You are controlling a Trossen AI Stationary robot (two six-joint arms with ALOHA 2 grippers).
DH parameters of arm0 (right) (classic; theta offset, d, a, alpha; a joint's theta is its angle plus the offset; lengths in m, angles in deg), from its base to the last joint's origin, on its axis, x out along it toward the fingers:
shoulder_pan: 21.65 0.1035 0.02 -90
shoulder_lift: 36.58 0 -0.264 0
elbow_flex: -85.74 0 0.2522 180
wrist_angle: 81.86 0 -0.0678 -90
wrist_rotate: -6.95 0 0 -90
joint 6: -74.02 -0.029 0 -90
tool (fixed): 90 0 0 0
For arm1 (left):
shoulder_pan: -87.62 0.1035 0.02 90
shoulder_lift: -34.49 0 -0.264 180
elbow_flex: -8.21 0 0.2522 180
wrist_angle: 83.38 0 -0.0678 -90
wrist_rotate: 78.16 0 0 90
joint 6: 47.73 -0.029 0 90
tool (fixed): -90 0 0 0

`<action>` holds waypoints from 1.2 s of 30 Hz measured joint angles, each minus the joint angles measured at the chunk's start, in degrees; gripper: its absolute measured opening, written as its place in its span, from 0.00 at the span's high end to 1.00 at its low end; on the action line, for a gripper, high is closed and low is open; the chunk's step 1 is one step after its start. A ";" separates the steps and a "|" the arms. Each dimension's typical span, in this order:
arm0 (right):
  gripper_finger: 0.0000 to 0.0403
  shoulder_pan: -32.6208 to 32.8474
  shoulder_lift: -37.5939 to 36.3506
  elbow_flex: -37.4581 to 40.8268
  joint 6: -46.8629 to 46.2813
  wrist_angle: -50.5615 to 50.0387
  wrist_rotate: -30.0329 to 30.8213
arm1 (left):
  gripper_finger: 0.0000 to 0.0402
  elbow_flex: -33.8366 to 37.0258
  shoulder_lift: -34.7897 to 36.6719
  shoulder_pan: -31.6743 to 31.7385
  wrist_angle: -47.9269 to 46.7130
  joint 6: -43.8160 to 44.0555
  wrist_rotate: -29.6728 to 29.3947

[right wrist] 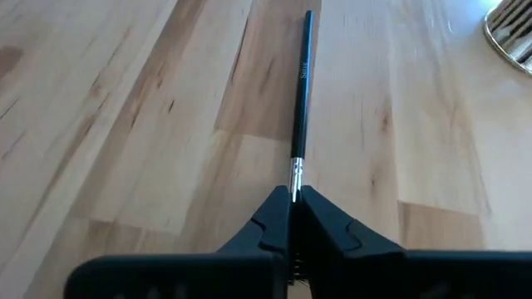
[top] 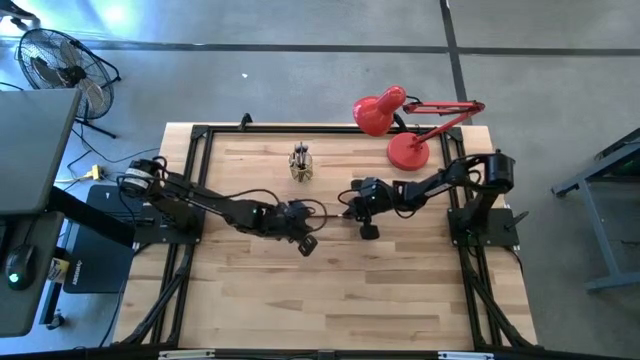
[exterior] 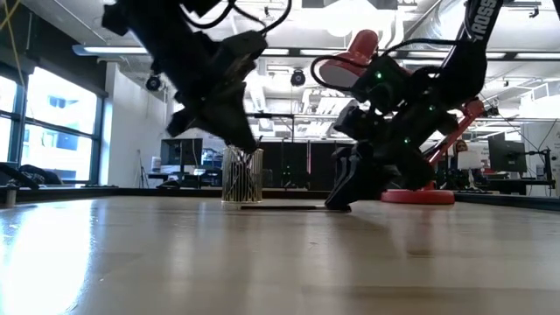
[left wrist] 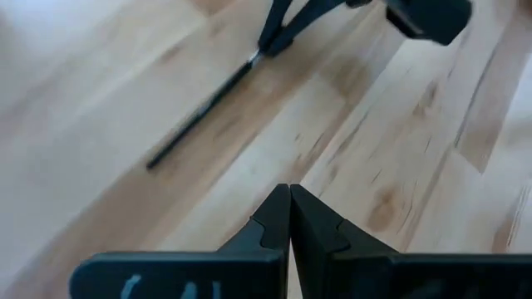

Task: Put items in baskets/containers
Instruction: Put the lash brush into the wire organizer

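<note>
One thin dark stick [right wrist: 302,91] with a silvery ferrule lies flat on the wooden table, also seen in the left wrist view [left wrist: 204,108] and the low view [exterior: 280,207]. My right gripper [right wrist: 291,203] [top: 347,208] is shut on one end of it. The small clear cup [top: 300,164] [exterior: 242,175] stands farther back and holds several upright sticks; its rim shows in the right wrist view [right wrist: 511,33]. My left gripper [left wrist: 288,208] [top: 307,243] is shut and touches nothing, hovering on the near side of the stick. My right gripper pinches the stick's silvery ferrule end [right wrist: 295,176] between its two fingertips [left wrist: 278,33]. It comes slanting down from the table's right, with the fingers in line with the stick. The rest of the stick lies on the table, pointing away toward the table's left.
A red desk lamp [top: 395,120] with a round base [top: 408,152] stands at the far right of the table, behind my right arm. The table's black frame [top: 190,180] runs along its edges. Bare wood lies across the near half [top: 330,300].
</note>
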 joint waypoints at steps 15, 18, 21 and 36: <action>1.00 2.67 -3.09 -0.17 -1.50 -1.10 -0.96 | 0.96 -5.55 -1.24 7.86 -0.75 -24.47 10.09; 1.00 3.00 -3.09 -0.46 -1.95 -1.16 -1.00 | 0.90 -6.77 -2.39 8.89 -2.25 -27.05 12.35; 1.00 3.04 -3.12 -2.25 -2.62 -2.80 -1.12 | 0.81 -8.87 -3.66 8.92 -4.46 -29.79 12.29; 1.00 3.91 -3.21 -18.27 -0.46 -20.17 -2.73 | 0.67 -16.56 -10.42 8.76 -18.87 -37.87 5.79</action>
